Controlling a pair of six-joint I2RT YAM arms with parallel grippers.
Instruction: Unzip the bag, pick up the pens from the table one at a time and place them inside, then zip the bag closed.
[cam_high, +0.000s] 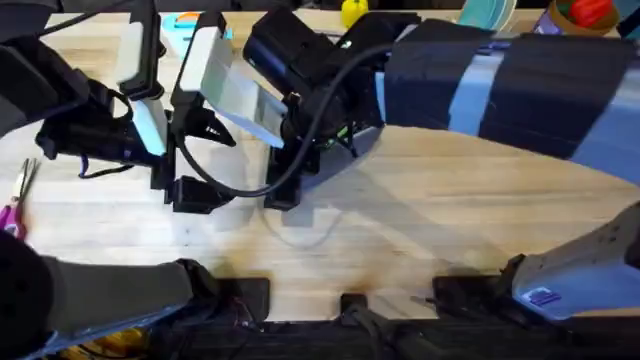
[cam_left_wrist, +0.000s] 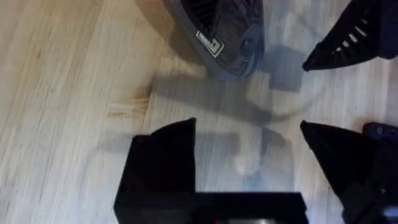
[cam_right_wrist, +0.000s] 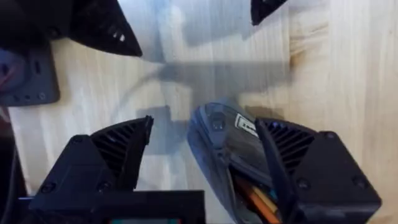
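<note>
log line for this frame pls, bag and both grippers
bag: open, pens inside | right gripper: open around bag end | left gripper: open, beside bag over table

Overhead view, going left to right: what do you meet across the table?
Pink-handled scissors → left gripper → right gripper → yellow object at the far edge → teal object → red object.

Both grippers (cam_high: 232, 195) (cam_right_wrist: 205, 155) (jaws spread) low.
</note>
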